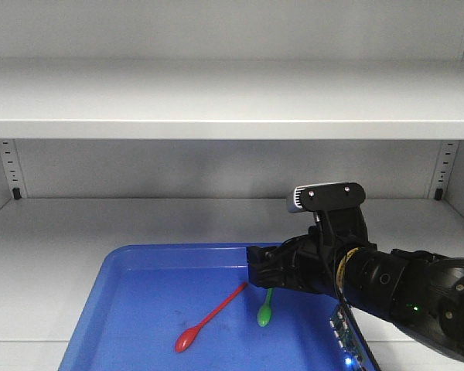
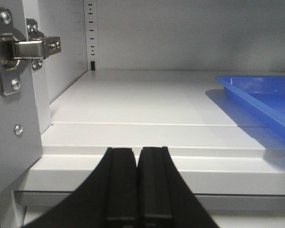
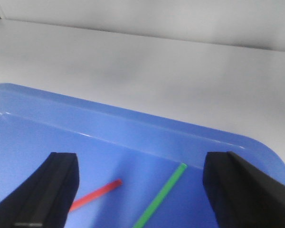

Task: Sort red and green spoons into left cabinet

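1. The right gripper (image 3: 137, 190) stood wide open and empty, its fingers (image 3: 47, 190) spread over the handle ends of both spoons.
2. The left gripper (image 2: 137, 190) was pressed closed on nothing, at 6 o'clock of the left-wrist view.
3. The red spoon (image 1: 210, 318) and green spoon (image 1: 265, 309) lay in the blue tray (image 1: 124, 309), green toward 3 o'clock of red.
4. The tray sat on the grey-white cabinet shelf (image 1: 62, 224), another shelf (image 1: 216, 100) above; a door hinge (image 2: 23, 47) showed at 10 o'clock.
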